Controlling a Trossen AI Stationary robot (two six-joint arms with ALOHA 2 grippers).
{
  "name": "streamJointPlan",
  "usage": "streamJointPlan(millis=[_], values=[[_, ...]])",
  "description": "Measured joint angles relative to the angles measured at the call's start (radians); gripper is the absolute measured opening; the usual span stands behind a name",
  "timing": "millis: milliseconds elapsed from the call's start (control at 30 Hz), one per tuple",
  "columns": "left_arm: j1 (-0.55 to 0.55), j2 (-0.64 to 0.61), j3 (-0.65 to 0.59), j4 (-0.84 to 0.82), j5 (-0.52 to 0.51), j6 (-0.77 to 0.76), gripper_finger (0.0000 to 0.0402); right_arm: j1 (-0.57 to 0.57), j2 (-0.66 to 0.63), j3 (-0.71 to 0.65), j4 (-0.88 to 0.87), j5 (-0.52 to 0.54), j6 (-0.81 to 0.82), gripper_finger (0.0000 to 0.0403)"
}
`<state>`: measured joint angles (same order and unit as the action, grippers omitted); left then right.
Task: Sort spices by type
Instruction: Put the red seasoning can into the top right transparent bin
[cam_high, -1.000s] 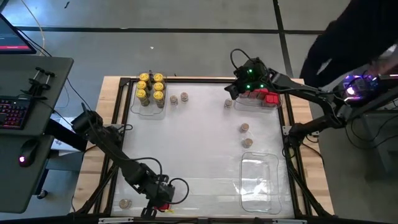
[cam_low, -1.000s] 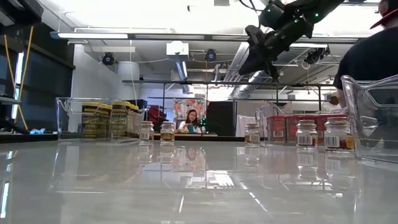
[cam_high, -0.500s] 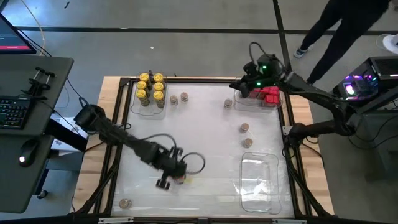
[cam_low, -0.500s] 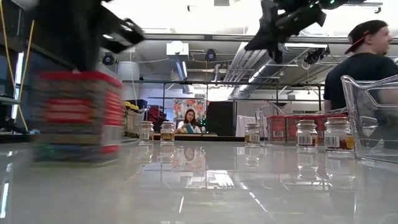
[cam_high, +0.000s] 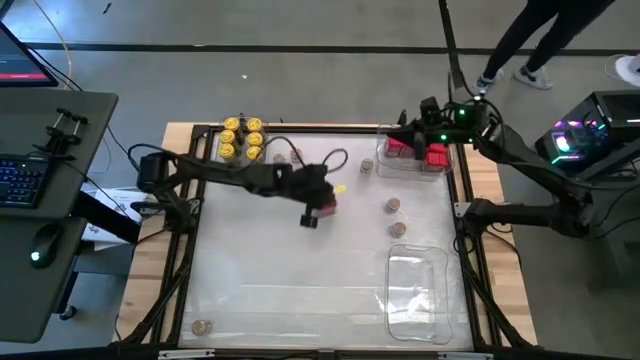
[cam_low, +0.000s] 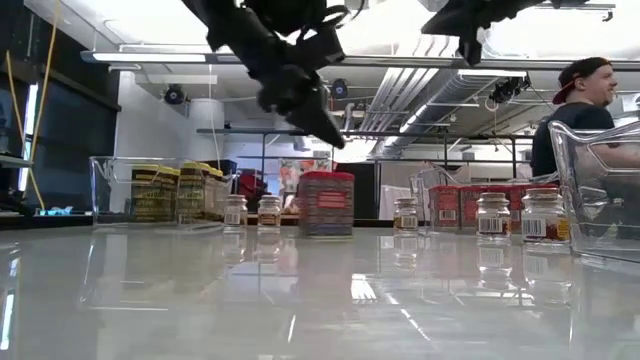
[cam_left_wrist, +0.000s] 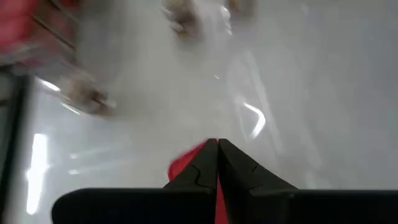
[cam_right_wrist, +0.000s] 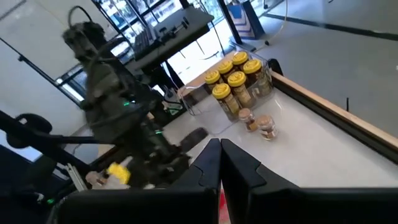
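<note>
**Lone red box mid-worktop, both sets of fingers pressed together**

From above: finds the far-left tray (cam_high: 213, 165) holding yellow-lidded jars (cam_high: 241, 139) and the far-right tray (cam_high: 410, 173) holding red boxes (cam_high: 432, 156). Shows loose brown-lidded jars (cam_high: 393, 205) on the worktop (cam_high: 300, 280) between the far-right tray and a clear near-right tray (cam_high: 418, 290). Places the left gripper (cam_high: 312, 212) mid-worktop, just beside a single red box (cam_high: 326, 204), and the right gripper (cam_high: 398, 138) at the far-right tray's left end.

At worktop height: sets the single red box (cam_low: 327, 204) apparently standing on the worktop, with the left gripper (cam_low: 325, 128) above it and apart. Puts the right gripper (cam_low: 470, 45) high at the right.

From the left wrist: shows fingers (cam_left_wrist: 199, 174) pressed together, gripping nothing, with red (cam_left_wrist: 183, 165) showing behind them.

From the right wrist: shows fingers (cam_right_wrist: 205, 165) pressed together, and beyond them the yellow-lidded jars (cam_right_wrist: 233, 78) in their tray.
</note>
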<state>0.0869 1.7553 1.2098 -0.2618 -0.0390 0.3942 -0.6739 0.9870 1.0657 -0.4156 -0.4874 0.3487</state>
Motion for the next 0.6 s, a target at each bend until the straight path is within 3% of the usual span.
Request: streamJointPlan(millis=[167, 300, 433, 600], values=[[0.049, 0.054, 0.004, 0.069, 0.072, 0.032, 0.0000, 0.002, -0.008, 0.000, 0.000, 0.008, 0.045, 0.0001], [0.046, 0.011, 0.087, -0.117, -0.052, 0.053, 0.0000, 0.022, 0.017, 0.000, 0.027, 0.024, 0.067, 0.0001], [0.078, -0.119, 0.151, -0.311, -0.075, 0.033, 0.0000, 0.081, 0.077, 0.000, 0.088, 0.099, 0.020, 0.0013], [0.138, -0.383, 0.158, -0.429, -0.077, -0.092, 0.0000, 0.183, 0.224, 0.000, 0.273, 0.104, 0.003, 0.0098]])
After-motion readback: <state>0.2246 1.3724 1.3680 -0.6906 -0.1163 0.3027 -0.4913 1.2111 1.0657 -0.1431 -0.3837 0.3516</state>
